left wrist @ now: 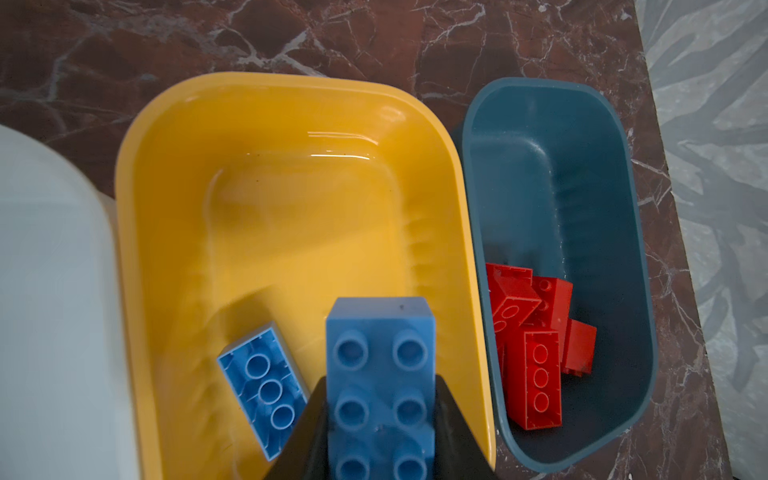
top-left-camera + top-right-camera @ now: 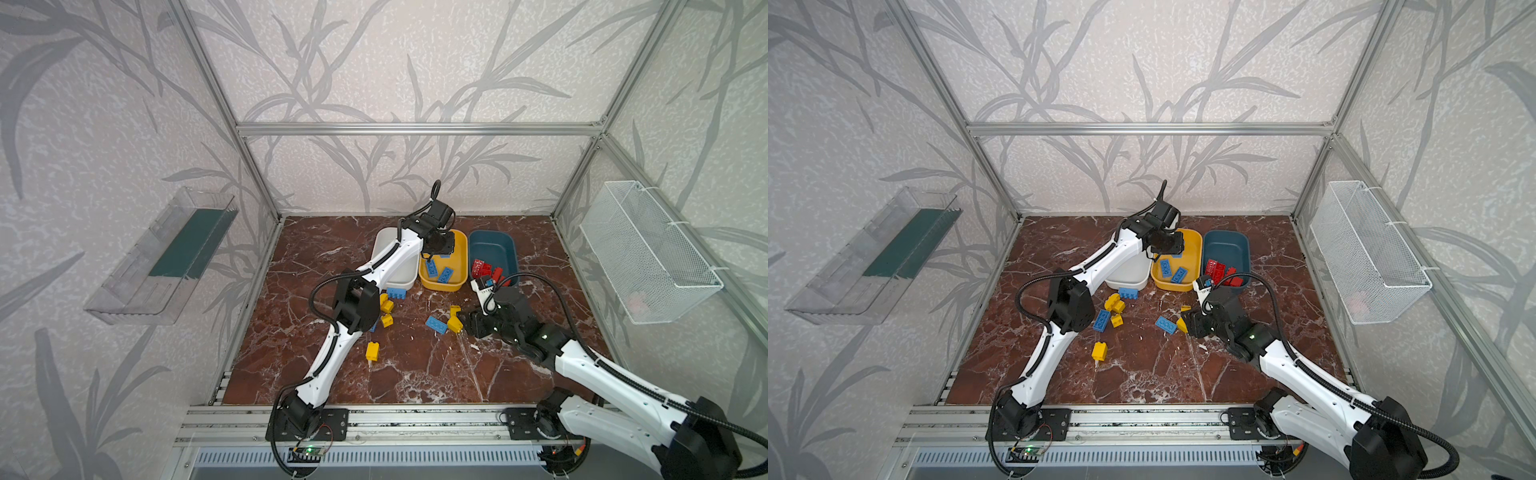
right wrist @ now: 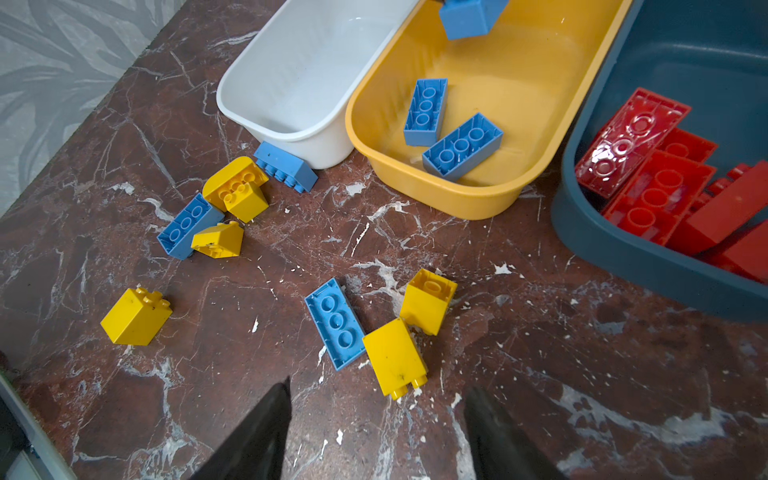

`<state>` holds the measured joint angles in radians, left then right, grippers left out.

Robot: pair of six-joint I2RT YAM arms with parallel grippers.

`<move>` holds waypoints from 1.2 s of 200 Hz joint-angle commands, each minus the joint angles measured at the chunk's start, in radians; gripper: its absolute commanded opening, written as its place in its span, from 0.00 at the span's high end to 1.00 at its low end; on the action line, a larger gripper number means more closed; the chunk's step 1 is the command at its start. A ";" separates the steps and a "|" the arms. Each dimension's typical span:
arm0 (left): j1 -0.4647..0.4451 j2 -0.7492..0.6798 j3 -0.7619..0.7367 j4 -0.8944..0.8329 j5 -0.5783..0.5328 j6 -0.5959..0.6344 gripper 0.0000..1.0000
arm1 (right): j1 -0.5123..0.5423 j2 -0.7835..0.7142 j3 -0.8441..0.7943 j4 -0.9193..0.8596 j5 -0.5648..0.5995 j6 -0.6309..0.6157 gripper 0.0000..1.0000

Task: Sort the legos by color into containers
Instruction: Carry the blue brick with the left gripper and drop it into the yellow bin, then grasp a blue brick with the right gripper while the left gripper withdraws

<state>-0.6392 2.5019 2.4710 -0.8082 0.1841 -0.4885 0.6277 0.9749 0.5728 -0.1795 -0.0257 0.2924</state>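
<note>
Left gripper [image 1: 380, 382]: clamped on held blue brick [image 1: 380, 328], above yellow tub [image 1: 291, 104], two blue bricks [image 3: 426, 112] lying beneath it; right gripper [image 3: 378, 384]: jaws apart, empty, over table [image 3: 582, 374], yellow brick [image 3: 395, 357] and loose blue brick [image 3: 334, 322] just ahead of its tips, teal tub [image 3: 623, 249] of red bricks [image 3: 656, 195] farther ahead.

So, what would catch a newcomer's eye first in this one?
The left pincer grips a blue brick above the yellow tub, where two more blue bricks lie. Red bricks pile in the teal tub beside it, while yellow blocks lie scattered on the marble table before the open right pincer.
</note>
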 commanded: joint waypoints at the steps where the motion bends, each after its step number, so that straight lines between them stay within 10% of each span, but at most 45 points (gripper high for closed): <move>1: 0.003 0.018 0.060 -0.032 0.035 0.027 0.78 | 0.008 -0.009 -0.009 -0.036 0.017 -0.016 0.33; 107: 0.018 -0.067 0.011 -0.059 -0.003 0.019 0.36 | 0.026 0.068 0.015 -0.019 0.016 -0.046 0.32; 240: 0.021 -0.788 -0.912 0.252 -0.240 -0.121 0.09 | 0.096 0.380 0.184 0.018 0.001 -0.177 0.16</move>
<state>-0.6216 1.8091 1.6836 -0.6079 0.0227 -0.5564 0.7158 1.3052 0.7094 -0.1799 -0.0189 0.1646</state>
